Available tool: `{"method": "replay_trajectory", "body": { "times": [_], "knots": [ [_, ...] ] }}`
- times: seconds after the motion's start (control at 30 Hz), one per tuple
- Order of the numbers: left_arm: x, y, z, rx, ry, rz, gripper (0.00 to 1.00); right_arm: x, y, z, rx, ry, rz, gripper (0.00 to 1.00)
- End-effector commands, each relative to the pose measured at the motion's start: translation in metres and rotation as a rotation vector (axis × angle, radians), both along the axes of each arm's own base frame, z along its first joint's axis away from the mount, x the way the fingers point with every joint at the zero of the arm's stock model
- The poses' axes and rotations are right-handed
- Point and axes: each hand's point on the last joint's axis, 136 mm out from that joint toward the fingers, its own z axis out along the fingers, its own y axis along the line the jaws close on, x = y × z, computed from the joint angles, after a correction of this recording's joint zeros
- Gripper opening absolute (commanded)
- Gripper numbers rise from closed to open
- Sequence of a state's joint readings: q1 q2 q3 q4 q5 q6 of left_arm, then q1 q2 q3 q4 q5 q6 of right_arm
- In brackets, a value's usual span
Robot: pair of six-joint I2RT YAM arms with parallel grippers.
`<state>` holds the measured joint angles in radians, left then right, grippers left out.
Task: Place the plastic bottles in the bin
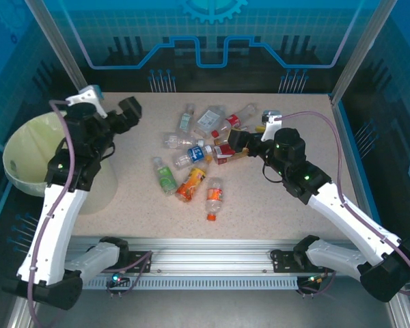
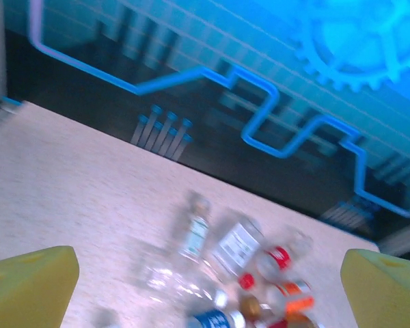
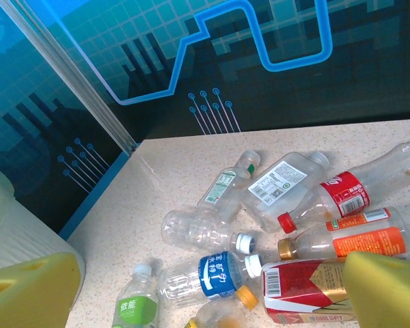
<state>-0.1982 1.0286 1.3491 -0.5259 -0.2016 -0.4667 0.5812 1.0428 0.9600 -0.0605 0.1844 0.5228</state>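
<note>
bottles (image 1: 205, 147): clear plastic, mixed labels, all on their sides in a loose pile mid-table (image 1: 137, 198). green-label bottle (image 1: 165, 174), orange bottle (image 1: 190, 184) and orange-capped bottle (image 1: 214, 198) lie on the pile's near side, with the blue-label bottle (image 1: 195, 154) at its centre. bin (image 1: 14, 160): round, pale yellow-green, mouth up, at the table's left edge, well apart from the pile.

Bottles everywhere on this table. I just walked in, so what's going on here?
Two robot arms are to put the bottles in the bin at the left. The bottles lie in a pile mid-table. The left fingers stand open and empty between bin and pile; the right fingers hang open at the pile, gripping nothing.
</note>
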Motion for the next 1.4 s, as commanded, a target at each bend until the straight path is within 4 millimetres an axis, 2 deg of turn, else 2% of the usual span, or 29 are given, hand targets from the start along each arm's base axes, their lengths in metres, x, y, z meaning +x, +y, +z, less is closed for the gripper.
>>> {"method": "replay_trajectory", "body": {
  "times": [0.0, 0.1, 0.2, 0.3, 0.4, 0.5, 0.6, 0.77, 0.87, 0.93, 0.97, 1.03, 1.1, 1.2, 1.37],
  "knots": [
    [0.008, -0.038, -0.03, -0.032, 0.072, -0.106, 0.99, 0.0, -0.011, -0.002, 0.001, 0.003, -0.037, 1.0],
    [0.016, -0.055, -0.079, 0.016, 0.206, -0.129, 0.99, 0.001, -0.012, -0.005, 0.004, 0.013, -0.042, 1.0],
    [0.016, -0.051, -0.134, 0.042, 0.404, -0.075, 0.99, 0.001, -0.013, -0.007, 0.004, 0.022, -0.05, 1.0],
    [0.01, -0.051, -0.18, 0.045, 0.539, -0.047, 0.99, 0.0, -0.016, -0.01, -0.005, 0.034, -0.056, 1.0],
    [0.001, -0.048, -0.219, 0.047, 0.634, -0.027, 0.99, -0.001, -0.019, -0.012, -0.013, 0.039, -0.069, 1.0],
    [-0.009, -0.057, -0.261, 0.038, 0.741, -0.076, 0.99, -0.001, -0.022, -0.013, -0.012, 0.038, -0.081, 1.0],
    [-0.017, -0.055, -0.294, 0.067, 0.847, -0.07, 0.99, -0.002, -0.024, -0.012, -0.005, 0.036, -0.086, 1.0],
    [-0.014, -0.063, -0.327, 0.065, 0.896, -0.103, 0.99, -0.003, -0.026, -0.013, 0.002, 0.03, -0.092, 1.0],
    [-0.013, -0.061, -0.345, 0.078, 0.93, -0.082, 0.98, -0.005, -0.024, -0.013, 0.002, 0.025, -0.077, 1.0],
    [-0.013, -0.06, -0.357, 0.079, 0.942, -0.073, 0.97, -0.007, -0.012, -0.013, -0.012, 0.003, -0.002, 1.0],
    [-0.014, -0.059, -0.363, 0.079, 0.951, -0.065, 0.96, -0.011, 0.0, -0.013, -0.028, -0.015, 0.078, 1.0],
    [-0.014, -0.06, -0.372, 0.073, 0.962, -0.063, 0.94, -0.018, 0.02, -0.02, -0.066, 0.006, 0.198, 1.0],
    [-0.014, -0.065, -0.381, 0.055, 0.966, -0.084, 0.91, -0.021, 0.031, -0.032, -0.127, 0.055, 0.254, 1.0],
    [-0.015, -0.07, -0.391, 0.042, 0.979, -0.105, 0.85, -0.016, 0.038, -0.044, -0.178, 0.105, 0.247, 1.0],
    [-0.019, -0.067, -0.403, 0.059, 1.005, -0.103, 0.78, -0.006, 0.046, -0.051, -0.169, 0.151, 0.239, 1.0]
  ]
}}
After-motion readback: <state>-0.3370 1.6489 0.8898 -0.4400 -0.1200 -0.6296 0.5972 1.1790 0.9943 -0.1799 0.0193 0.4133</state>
